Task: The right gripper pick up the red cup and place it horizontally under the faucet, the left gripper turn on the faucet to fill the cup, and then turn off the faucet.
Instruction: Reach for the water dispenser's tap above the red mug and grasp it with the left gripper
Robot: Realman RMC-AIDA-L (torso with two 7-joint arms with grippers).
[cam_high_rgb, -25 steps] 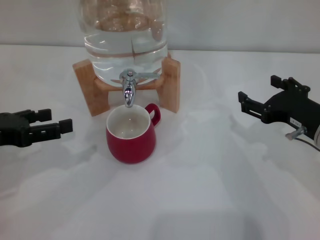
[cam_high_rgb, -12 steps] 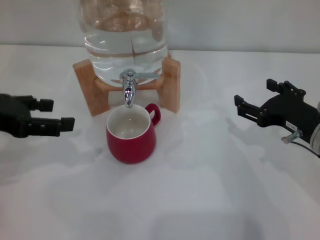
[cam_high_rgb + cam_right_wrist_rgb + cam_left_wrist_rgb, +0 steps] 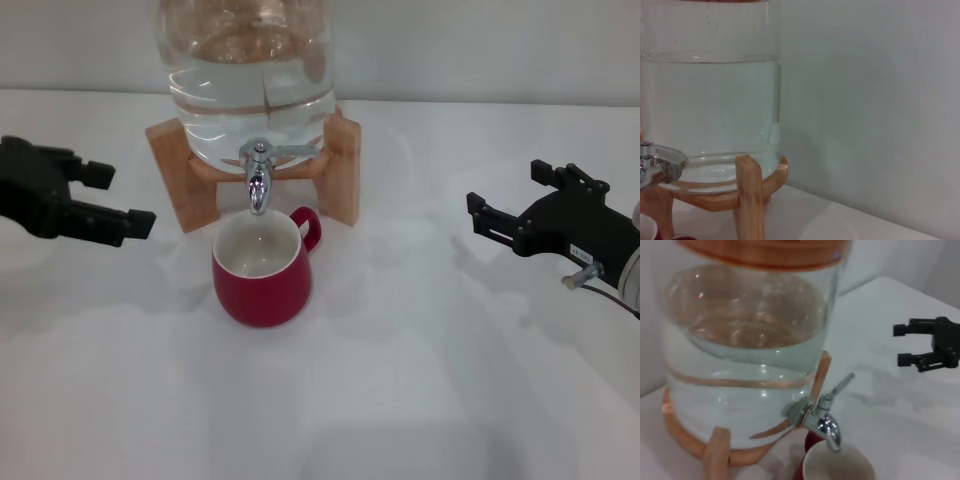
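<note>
Both grippers are empty, fingers apart: the left gripper (image 3: 118, 198) at 9 o'clock of the one red cup (image 3: 262, 268), the right gripper (image 3: 513, 197) at 3 o'clock. One cup stands upright under one faucet (image 3: 258, 178), on one water jar (image 3: 248, 75) with wooden stand (image 3: 341, 170).

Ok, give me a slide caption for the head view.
Red cup upright under the faucet; left gripper and right gripper open at either side, both apart from it.
</note>
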